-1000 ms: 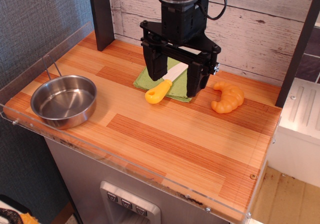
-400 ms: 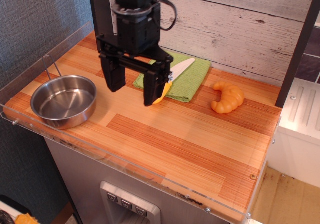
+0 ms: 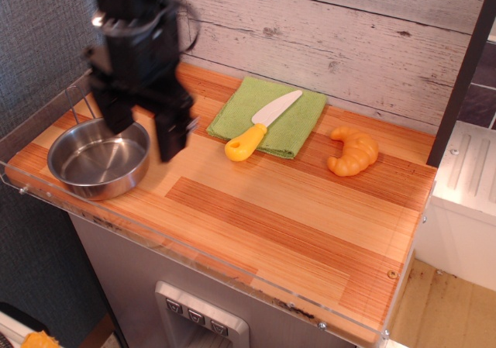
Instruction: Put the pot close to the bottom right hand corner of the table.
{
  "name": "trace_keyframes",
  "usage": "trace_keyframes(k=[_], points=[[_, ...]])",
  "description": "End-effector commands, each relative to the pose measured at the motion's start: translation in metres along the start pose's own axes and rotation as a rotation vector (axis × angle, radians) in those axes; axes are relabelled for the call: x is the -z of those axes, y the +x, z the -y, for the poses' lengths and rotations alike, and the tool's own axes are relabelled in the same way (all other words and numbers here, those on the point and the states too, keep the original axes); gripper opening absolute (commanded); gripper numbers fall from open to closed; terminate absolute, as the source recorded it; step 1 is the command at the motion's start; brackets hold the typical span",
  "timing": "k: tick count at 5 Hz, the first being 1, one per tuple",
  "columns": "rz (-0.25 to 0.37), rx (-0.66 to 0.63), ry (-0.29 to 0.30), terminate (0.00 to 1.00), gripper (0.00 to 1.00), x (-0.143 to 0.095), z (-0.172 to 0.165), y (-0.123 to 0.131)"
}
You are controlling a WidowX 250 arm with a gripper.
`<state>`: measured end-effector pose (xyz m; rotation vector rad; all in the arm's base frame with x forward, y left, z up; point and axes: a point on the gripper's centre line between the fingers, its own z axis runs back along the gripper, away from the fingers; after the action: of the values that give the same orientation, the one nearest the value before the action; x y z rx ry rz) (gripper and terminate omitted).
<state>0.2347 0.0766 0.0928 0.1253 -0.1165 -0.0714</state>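
Note:
The pot (image 3: 93,162) is a shallow shiny steel pan with a thin wire handle. It sits at the near left of the striped wooden table (image 3: 294,224). My black gripper (image 3: 143,135) hangs open just above the pot's right rim, one finger over the bowl, the other (image 3: 172,135) to its right over the wood. It holds nothing.
A green cloth (image 3: 271,115) lies at the back middle with a yellow-handled knife (image 3: 260,127) on it. A croissant (image 3: 353,150) lies right of it. A clear acrylic rim (image 3: 194,255) edges the table. A dark post (image 3: 461,77) stands at the right.
My gripper has moved left, from above the cloth and knife, across the table, to above the pot's right rim. It stayed open. The objects have not moved.

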Motion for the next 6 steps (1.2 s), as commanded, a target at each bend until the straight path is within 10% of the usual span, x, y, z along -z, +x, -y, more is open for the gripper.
trace_keyframes(k=[1, 4, 5, 6], points=[[0.055, -0.097, 0.023, 0.00, 1.00, 0.031, -0.025, -0.004], [-0.049, -0.155, -0.014, 0.00, 1.00, 0.078, -0.031, -0.001], [-0.040, -0.147, -0.020, 0.00, 0.00, 0.078, -0.027, 0.001], [-0.029, -0.132, -0.026, 0.00, 0.00, 0.074, -0.026, 0.002]])
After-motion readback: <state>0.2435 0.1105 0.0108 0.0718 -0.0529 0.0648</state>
